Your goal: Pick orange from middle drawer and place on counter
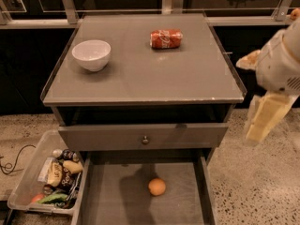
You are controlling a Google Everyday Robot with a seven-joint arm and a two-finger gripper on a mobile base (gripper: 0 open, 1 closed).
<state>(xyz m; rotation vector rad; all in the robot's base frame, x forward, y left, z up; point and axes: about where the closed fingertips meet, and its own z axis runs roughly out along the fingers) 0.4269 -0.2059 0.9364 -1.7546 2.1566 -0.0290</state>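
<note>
**Approach step: orange not yet reached**

The orange [157,187] sits on the bare floor of the middle drawer [110,205], which is pulled open at the bottom of the view. It lies roughly mid-width, nearer the right wall than the left, w/ nothing touching it. The counter [140,81] above carries a white bowl [91,54] at back left and a red soda can [166,38] at back centre. Its front half is bare, so there's plenty of room for the drop-off.

The gripper [263,123] hangs off to the right of the cabinet, just beside the counter's right edge and above its top, over the speckled floor. It's well apart from the orange and carries nothing I can see. It's spread open.

Judgement: the pick hasn't begun, and this is the reach-in phase. The next move calls for the arm to swing left and down into the drawer. It has to clear the right drawer wall and the closed drawer front [187,136] w/ its knob [145,139] just behind the fruit. Come at the orange from above, centred. It's round and smooth and will likely roll if nudged off-axis.

The clear bin [27,175] of snack packets (left of the drawer) is out of the path.
</note>
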